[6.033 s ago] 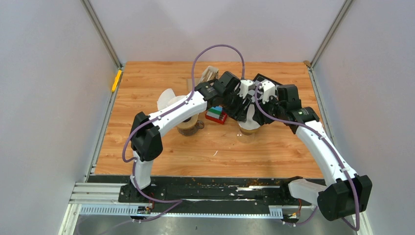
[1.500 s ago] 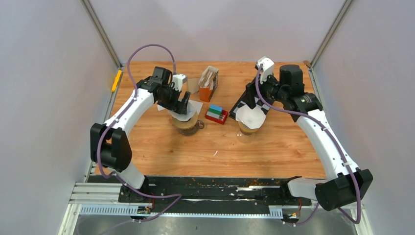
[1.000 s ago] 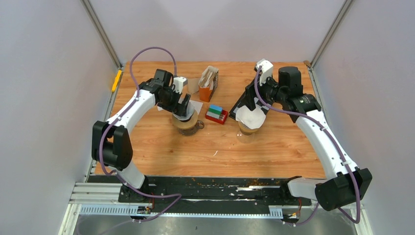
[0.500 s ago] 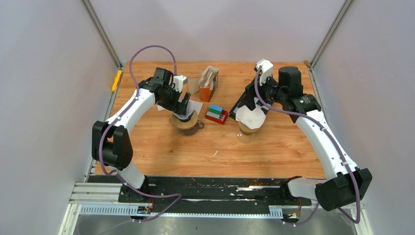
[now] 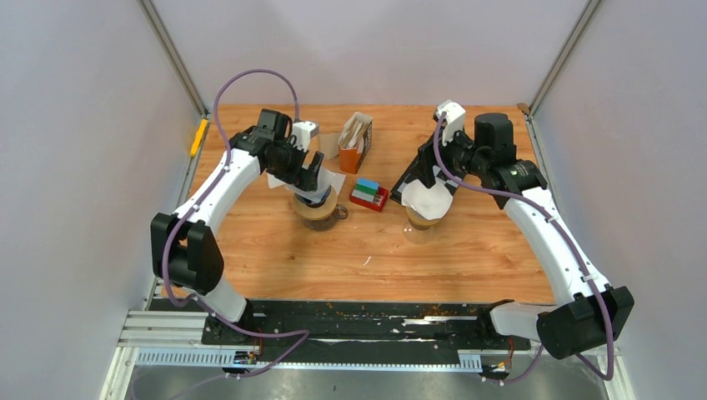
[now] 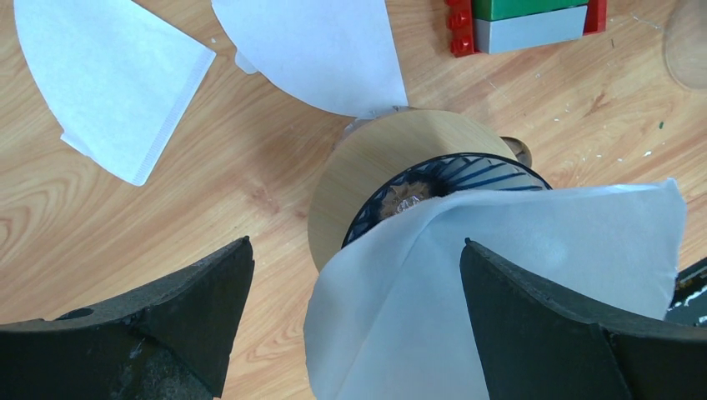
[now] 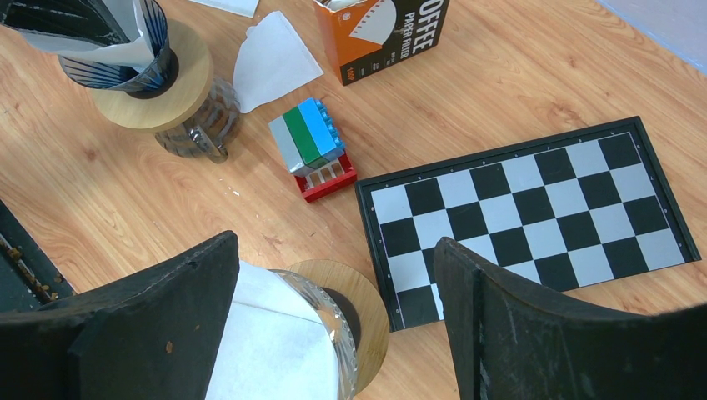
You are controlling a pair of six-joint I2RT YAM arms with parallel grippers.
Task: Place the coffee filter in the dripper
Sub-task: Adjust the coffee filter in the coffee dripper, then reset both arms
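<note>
The white paper cone filter (image 6: 517,275) is feather-light, limp and quick to crease. I judge it wants a soft pinch on its upper rim or along its folded seam, never a squeeze across the hollow body, which would flatten it. It sits lopsided on the dark ribbed dripper (image 6: 467,171), which rests on a round wooden collar (image 6: 367,167). One part reaches into the ribbed bowl while a broad flap hangs out over the rim on the side nearer the camera, so the seating looks only half made. How deep the tip goes I cannot tell. The left pincer (image 6: 354,258) hangs right above it, jaws spread wide and nothing between them. The right pincer (image 7: 333,250) is also spread wide and empty, over a second white filter (image 7: 267,350) lying in a clear glass dripper (image 7: 338,333). Room is fair, not generous. Spare flat paper filters (image 6: 108,75) lie on the wooden worktop (image 6: 250,192) just beyond the collar. A stack of coloured toy bricks (image 7: 313,142) stands between the two drippers. An orange filter carton (image 7: 383,33) and a black-and-white chequered board (image 7: 534,200) sit farther off. The dark dripper perches on a glass jug (image 7: 200,125), so a sideways shove risks tipping it; a straight downward nudge looks safer.
</note>
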